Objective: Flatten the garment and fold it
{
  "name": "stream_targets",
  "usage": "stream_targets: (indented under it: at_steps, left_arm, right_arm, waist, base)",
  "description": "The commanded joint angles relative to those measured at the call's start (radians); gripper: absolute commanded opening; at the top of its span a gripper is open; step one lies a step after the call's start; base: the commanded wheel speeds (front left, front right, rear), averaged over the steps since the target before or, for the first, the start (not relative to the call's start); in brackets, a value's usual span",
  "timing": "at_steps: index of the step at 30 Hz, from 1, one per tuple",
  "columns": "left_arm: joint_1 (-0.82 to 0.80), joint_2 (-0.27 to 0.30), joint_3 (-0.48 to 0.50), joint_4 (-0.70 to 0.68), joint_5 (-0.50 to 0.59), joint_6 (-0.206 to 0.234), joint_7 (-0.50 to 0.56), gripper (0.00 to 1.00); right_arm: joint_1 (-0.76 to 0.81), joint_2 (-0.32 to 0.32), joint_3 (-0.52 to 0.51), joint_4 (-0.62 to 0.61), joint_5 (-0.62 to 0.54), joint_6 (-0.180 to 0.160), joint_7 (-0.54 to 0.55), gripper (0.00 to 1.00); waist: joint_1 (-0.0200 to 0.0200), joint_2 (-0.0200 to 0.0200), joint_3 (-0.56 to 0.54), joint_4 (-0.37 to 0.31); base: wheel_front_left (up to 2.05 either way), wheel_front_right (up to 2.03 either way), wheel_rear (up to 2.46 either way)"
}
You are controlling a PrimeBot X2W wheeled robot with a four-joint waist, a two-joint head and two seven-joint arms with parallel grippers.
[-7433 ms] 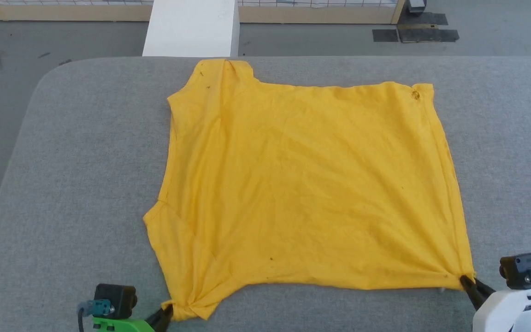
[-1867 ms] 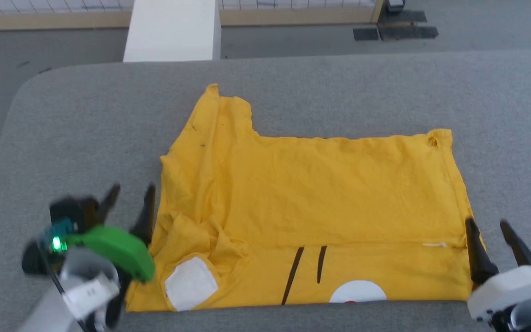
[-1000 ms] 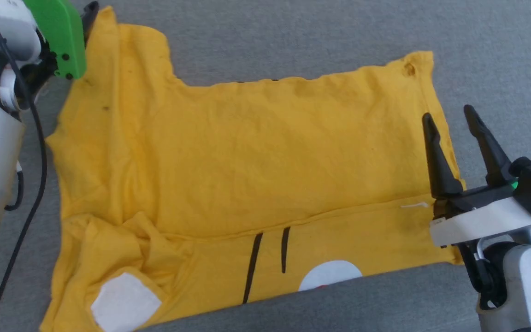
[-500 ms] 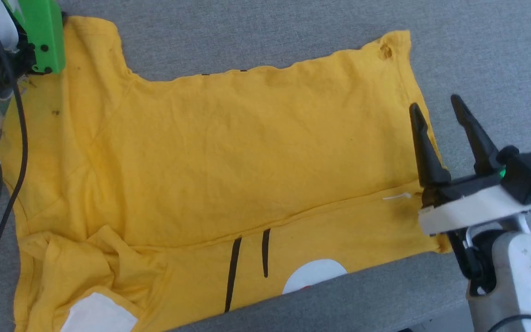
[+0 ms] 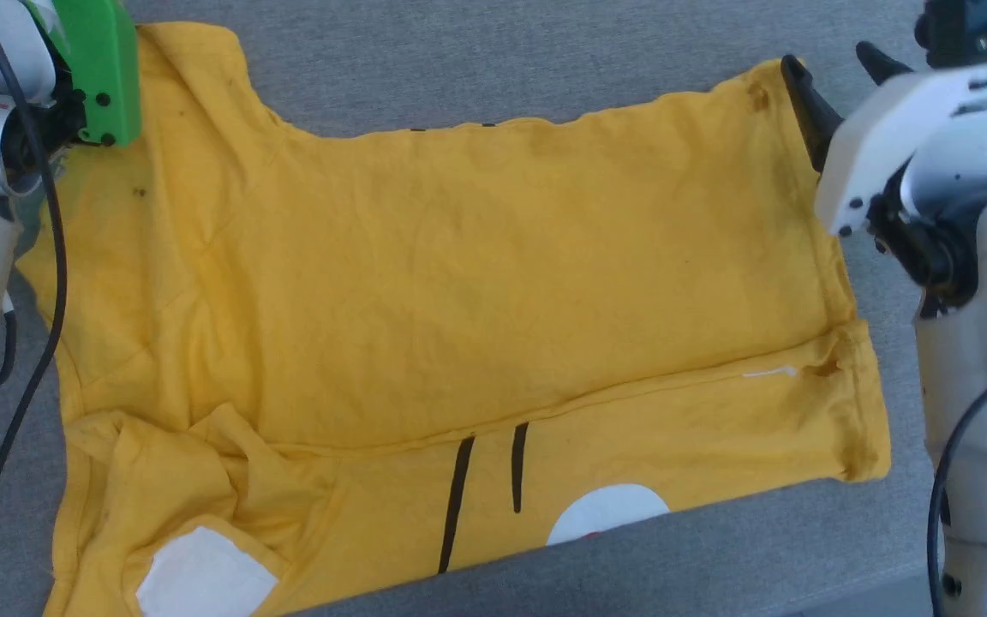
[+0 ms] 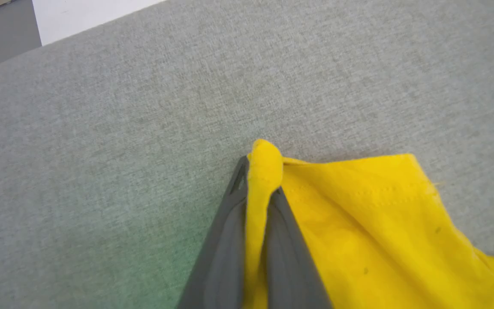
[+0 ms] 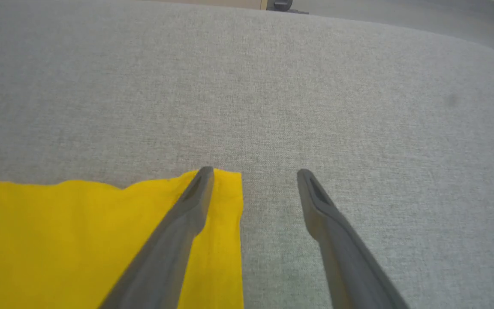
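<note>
Left tool [image 6: 259, 171] is pressed together on a far corner of the garment [image 5: 459, 283]; a ridge of yellow cloth runs up btwn its two fingers and pokes out past the tips. In its wrist view the rest of the cloth spreads off to that tool's right, w/ bare grey bench [image 6: 101, 128] ahead and to its left. A white block [image 6: 88, 17] sits past the bench edge, far ahead-left of the tool

Right tool [image 7: 253, 176] is spread wide, pinching nothing. Its left finger lies over the garment's other far corner, tip approx at the hem; its right finger is over bare bench just beside the cloth edge. Can't tell if either finger touches down

Head view: garment lies on the bench btwn the two tools, w/ the left tool's green mount [image 5: 99, 68] at one far corner. The strip nearest the robot is turned over onto the body, showing two dark stripes [image 5: 457, 506], a round white patch [image 5: 609, 512] and a squarish white patch [image 5: 202, 583]; the end on the left tool's side is bunched and wrinkled. A small white tag [image 5: 769, 373] sits at the fold line on the right tool's side
</note>
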Motion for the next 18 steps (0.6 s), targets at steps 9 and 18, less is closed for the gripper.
stream_targets:
  at_steps: [9, 18]
  left_arm:
    - [0.011, -0.015, -0.015, 0.013, -0.001, -0.017, -0.019, 0.00]
    - [0.013, -0.022, 0.004, 0.012, 0.040, -0.054, -0.274, 0.00]
  right_arm:
    - [-0.105, -0.006, 0.049, 0.128, -0.010, -0.001, 0.304, 0.44]
    - [-0.084, -0.029, 0.063, 0.070, 0.014, -0.001, 0.228, 0.00]
  waist:
    - [-0.0001, 0.0000, 0.022, 0.026]
    - [-0.0001, 0.0000, -0.016, 0.046]
  base:
    - [0.00, 0.00, 0.00]
    - [0.00, 0.00, 0.00]
